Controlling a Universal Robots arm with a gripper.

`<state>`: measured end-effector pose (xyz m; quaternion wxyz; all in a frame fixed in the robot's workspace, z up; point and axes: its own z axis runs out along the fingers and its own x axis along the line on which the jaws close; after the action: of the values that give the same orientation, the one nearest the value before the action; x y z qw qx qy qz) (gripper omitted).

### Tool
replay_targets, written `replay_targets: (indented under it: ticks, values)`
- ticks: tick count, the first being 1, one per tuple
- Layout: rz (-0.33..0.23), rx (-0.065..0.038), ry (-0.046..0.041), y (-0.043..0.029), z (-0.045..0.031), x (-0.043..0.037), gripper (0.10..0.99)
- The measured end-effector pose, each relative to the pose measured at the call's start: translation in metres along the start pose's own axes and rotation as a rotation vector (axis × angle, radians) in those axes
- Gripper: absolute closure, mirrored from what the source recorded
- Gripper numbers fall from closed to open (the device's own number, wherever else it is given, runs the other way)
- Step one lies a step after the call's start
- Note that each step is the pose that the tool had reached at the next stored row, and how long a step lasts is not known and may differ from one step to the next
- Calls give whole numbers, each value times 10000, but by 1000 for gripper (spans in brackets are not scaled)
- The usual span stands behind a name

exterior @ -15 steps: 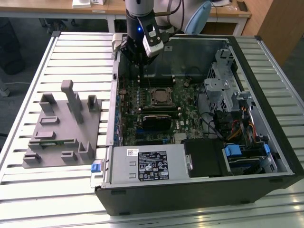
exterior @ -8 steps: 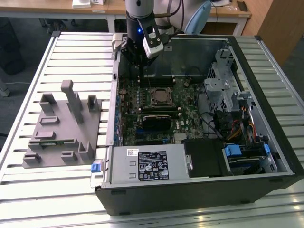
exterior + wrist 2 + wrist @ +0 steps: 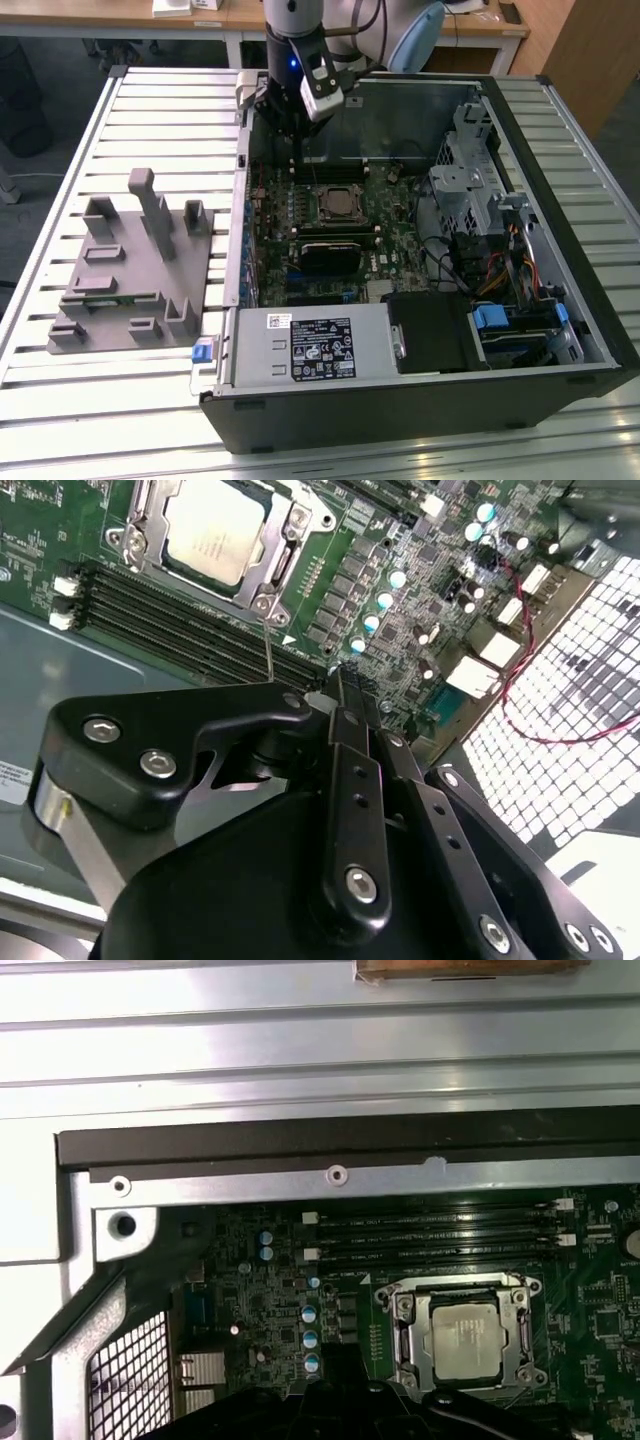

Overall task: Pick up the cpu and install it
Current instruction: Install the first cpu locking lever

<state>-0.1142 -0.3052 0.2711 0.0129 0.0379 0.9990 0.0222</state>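
Observation:
The cpu [image 3: 338, 203] lies flat in the metal-framed socket on the green motherboard [image 3: 385, 262] inside the open computer case. Its silver top shows in both wrist views [image 3: 213, 530] [image 3: 468, 1338]. My gripper [image 3: 284, 128] hangs above the case's far wall, behind the socket and toward the exterior view's left of it. In the second wrist view the black fingers [image 3: 340, 695] meet at their tips, shut, with nothing between them. The gripper [image 3: 340, 677] is clear of the board, over the black memory slots [image 3: 200, 630].
A grey holder block [image 3: 130, 265] stands on the slatted table at the exterior view's left, with a green memory stick [image 3: 105, 299] in it. Inside the case are a power supply [image 3: 315, 345], a metal drive cage [image 3: 470, 180] and cables [image 3: 510, 270].

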Motion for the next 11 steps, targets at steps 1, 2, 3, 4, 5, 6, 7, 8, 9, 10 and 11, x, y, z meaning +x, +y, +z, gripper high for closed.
replay_targets:
  ticks: [1, 2, 3, 4, 5, 6, 7, 8, 9, 10, 11]
  values:
    - [0, -1, -1, 8, 4, 1, 980]
    - [-1, -2, -2, 18, 16, 2, 980]
    - [-2, -2, -1, 21, 33, 2, 980]
    - [-2, -1, 0, 21, 42, 2, 980]
    - [-1, -1, -1, 21, 51, 3, 980]
    - [0, 0, -1, 22, 58, 3, 980]
    - [-1, 1, 0, 22, 61, 3, 980]
    - [0, 2, 2, 22, 61, 3, 980]
    - [-1, 2, 2, 22, 62, 3, 980]
    - [0, -2, -2, 25, 65, 4, 980]
    - [1, -1, -1, 32, 67, 4, 980]
